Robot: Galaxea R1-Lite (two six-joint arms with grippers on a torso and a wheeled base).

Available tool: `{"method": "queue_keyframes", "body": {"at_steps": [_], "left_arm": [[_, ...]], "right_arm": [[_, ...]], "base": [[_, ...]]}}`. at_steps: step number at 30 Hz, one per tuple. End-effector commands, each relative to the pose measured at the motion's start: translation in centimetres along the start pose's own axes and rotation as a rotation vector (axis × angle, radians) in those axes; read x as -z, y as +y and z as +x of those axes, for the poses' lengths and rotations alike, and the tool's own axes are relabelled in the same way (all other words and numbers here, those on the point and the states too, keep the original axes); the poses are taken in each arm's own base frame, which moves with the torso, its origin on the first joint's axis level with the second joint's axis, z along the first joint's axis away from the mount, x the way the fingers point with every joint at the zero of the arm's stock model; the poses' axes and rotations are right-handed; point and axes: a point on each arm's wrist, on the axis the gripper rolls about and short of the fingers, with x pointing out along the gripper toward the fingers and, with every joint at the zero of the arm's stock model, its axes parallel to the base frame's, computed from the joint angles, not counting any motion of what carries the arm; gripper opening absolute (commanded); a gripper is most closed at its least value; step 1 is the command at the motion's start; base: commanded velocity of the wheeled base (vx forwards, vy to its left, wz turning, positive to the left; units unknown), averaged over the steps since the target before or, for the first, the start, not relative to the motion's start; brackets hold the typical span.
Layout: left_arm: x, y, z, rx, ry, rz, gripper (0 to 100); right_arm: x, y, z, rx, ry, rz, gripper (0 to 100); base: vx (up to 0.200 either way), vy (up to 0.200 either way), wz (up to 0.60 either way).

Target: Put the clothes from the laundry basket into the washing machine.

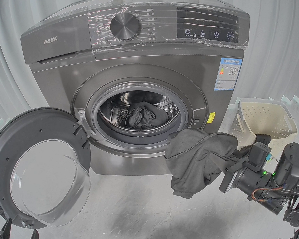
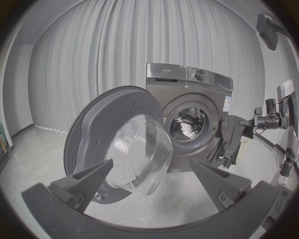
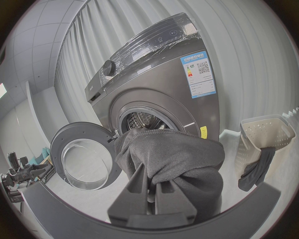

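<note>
Lab-like room — curtains (image 1: 277, 48), washing machine (image 1: 62, 80)

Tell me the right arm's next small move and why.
Probably carry the right hand, shut on the dark garment, up and leftward into the drum opening: the garment hangs just outside its lower right edge, and the door stands wide open.

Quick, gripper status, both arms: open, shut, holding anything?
Left gripper: open, holding nothing.
Right gripper: shut on a dark garment, held outside the washing machine.
</note>
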Motion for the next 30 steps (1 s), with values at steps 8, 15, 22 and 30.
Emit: {"method": "queue_keyframes", "body": {"at_steps": [8,15,22,30], "left_arm": [[0.5,0.0,0.0,0.000,-0.002,0.002,100],[0.5,0.0,0.0,0.000,0.000,0.005,100],[0.5,0.0,0.0,0.003,0.001,0.031,100],[0.5,0.0,0.0,0.003,0.001,0.033,100]], "right_arm": [[0.2,0.6,0.1,-0.022,0.008,0.002,0],[0.3,0.6,0.2,-0.026,0.011,0.003,0],[0.3,1.5,1.0,-0.052,-0.012,0.001,0],[1.2,2.5,3.0,-0.065,0.000,-0.002,0]], "base": [[0.000,0.000,0.00],[0.000,0.143,0.00],[0.000,0.029,0.00],[0.000,0.000,0.00]]}}
